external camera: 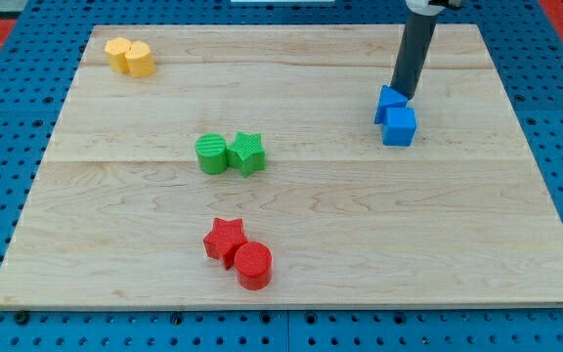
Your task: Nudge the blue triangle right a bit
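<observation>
My tip (402,96) is a bare rod with no jaws to open or close, and it rests at the upper right edge of the blue triangle (390,102), seemingly touching it, though the rod hides the contact. The triangle sits near the board's (301,205) right side toward the view's top, pressed against the blue cube (400,127) just below it. Since my tip stands on the triangle's right, pushing from here would drive it left, and a careless sweep around could drag the cube along.

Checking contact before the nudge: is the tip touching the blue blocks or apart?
Touching, apparently: my tip meets the upper blue block's top edge.
</observation>
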Controlling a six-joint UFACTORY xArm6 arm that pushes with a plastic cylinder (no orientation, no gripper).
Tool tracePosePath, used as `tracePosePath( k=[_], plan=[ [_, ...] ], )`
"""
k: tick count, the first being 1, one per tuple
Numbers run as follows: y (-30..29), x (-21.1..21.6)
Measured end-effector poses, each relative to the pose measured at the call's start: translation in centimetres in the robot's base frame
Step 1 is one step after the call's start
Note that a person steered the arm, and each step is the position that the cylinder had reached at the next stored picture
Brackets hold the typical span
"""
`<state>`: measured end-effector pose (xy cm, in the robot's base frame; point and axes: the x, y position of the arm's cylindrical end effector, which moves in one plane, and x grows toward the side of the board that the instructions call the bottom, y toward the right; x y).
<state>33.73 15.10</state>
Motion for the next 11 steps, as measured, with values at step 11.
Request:
tracePosePath(
  k=[11],
  plan=[
    [-3.1,-1.4]
  ],
)
